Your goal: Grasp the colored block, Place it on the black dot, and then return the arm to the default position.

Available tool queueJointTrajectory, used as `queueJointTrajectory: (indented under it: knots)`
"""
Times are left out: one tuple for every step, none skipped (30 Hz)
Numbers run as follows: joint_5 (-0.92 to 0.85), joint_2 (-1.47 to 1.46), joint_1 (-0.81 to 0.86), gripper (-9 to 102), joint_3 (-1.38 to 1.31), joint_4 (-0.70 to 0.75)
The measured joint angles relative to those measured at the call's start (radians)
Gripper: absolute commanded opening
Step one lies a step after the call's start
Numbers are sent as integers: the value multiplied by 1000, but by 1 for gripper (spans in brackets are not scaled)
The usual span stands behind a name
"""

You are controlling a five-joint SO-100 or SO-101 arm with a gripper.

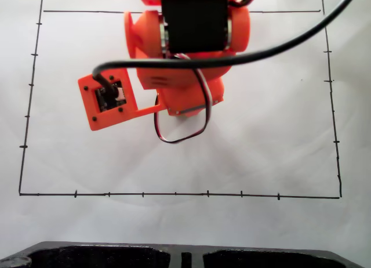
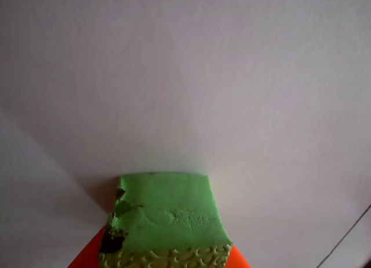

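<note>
the green block (image 2: 167, 218) sits at six o'clock in the wrist view, right up against the lens, with orange plastic of the hand (image 2: 168, 262) showing at both of its lower corners. going by that, the hand looks clamped on the block, though the fingertips themselves are cut off by the frame edge. the block's near face is chewed and pebbled, with a dark nick at its nine o'clock side.

in the fixed view the orange arm (image 1: 185, 59) reaches in from twelve o'clock and hangs over the upper middle of the white paper (image 1: 278, 140), its black servo block (image 1: 194, 24) on top, a small camera plate (image 1: 110, 102) jutting toward eight o'clock, and a black cable (image 1: 272, 50) looping off to two o'clock. the block is hidden under the arm there.

the step in hand seems to be the carry, or the lowering onto the target. the black dot cannot be made out for certain in either view; where it lies can't be told. the next move calls for settling the block squarely on that mark, letting go cleanly, then folding the arm back.

the paper is plain and bright, ruled with a thin black border and tick marks (image 1: 174, 194). at six o'clock a dark moulded edge (image 1: 174, 255) crosses the fixed view.
</note>
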Motion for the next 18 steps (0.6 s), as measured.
queueJointTrajectory:
  knots:
    - [0,-2,0,6,-2,0]
    - [0,-2,0,6,-2,0]
    - [2,-2,0,7,-2,0]
    - [0,-2,0,8,-2,5]
    - [0,-2,0,12,-2,11]
    - [0,-2,0,16,-3,15]
    - [-6,6,0,21,-3,29]
    - [-6,17,0,25,-2,43]
    - [-5,31,0,28,3,54]
    - [-5,52,0,32,9,63]
    - [-5,78,0,33,18,71]
    - [-5,106,3,33,28,78]
    - [-6,132,6,34,35,86]
    - [-8,156,11,36,40,97]
    - [-12,179,15,37,44,109]
    - [-15,201,21,38,48,123]
    - [-17,224,26,39,51,132]
    - [-18,245,32,41,55,141]
